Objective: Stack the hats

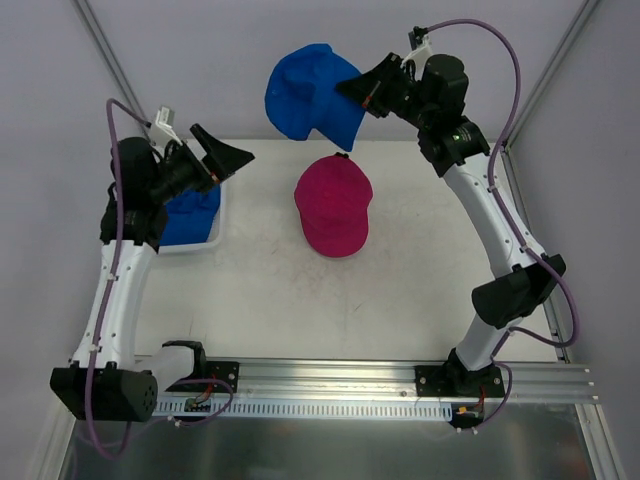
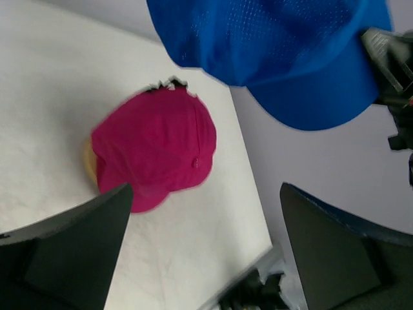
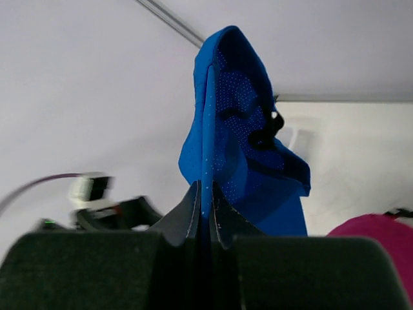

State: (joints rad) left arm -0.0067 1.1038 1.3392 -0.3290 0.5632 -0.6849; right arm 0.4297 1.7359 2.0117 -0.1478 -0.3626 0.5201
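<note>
My right end effector [image 1: 350,90] is clamped on the brim of the blue hat [image 1: 300,95], which hangs in the air beyond the magenta hat [image 1: 333,205] lying mid-surface [image 1: 270,290]. My left end effector [image 1: 225,150], fingers apart, hovers to their left.

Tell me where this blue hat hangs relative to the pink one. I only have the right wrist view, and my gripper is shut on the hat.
Observer: In the top view, the blue hat in the right gripper looks farther back than the pink hat. It is near the far edge of the table, not directly over the pink hat.
Operator: Is the pink one flat on the table?
Observer: The left wrist view shows a tan disc peeking from under its edge.
Operator: And the left arm?
Observer: The left gripper is open and empty, near a white basket holding a second blue hat.
</note>
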